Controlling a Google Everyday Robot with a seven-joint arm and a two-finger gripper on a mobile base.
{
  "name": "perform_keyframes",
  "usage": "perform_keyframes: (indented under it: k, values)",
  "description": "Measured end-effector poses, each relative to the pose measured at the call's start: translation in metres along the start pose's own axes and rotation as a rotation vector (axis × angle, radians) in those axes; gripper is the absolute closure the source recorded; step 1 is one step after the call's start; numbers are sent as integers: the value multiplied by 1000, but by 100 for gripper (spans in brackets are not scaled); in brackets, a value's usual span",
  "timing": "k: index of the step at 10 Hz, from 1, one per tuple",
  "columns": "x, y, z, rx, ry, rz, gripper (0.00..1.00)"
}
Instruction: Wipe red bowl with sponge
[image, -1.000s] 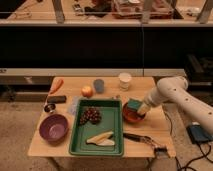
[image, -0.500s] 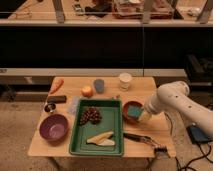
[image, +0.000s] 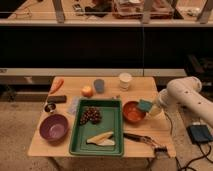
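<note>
The red bowl (image: 131, 112) sits on the wooden table (image: 145, 90), just right of the green tray. The teal sponge (image: 145, 105) is held in the air over the bowl's right rim. My gripper (image: 151, 107) comes in from the right on the white arm (image: 186, 94) and is shut on the sponge. The bowl's inside shows, glossy and with nothing in it.
The green tray (image: 115, 131) holds dark grapes (image: 91, 115) and a pale banana (image: 101, 138). The purple bowl (image: 53, 127), black bar (image: 56, 99) and carrot (image: 57, 84) lie at the left. A white cup (image: 125, 80), grey cup (image: 99, 85) and orange fruit (image: 87, 91) stand at the back. A dark tool (image: 142, 138) lies near the front edge.
The arm has pulled back to the right. The sponge has moved from over the bowl's middle to its right rim, leaving more of the bowl's inside showing.
</note>
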Motion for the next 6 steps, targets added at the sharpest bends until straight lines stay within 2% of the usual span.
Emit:
perform_keyframes:
  k: [3,4,5,6]
  values:
    - [-31,-7,33,-19,-16,2,100]
    - [-51,-7,47,-29,-32,-7,100]
    - [-60,-5,50,-35,-48,-9,100]
    - [-70,0,47,-44,-91,-27,100]
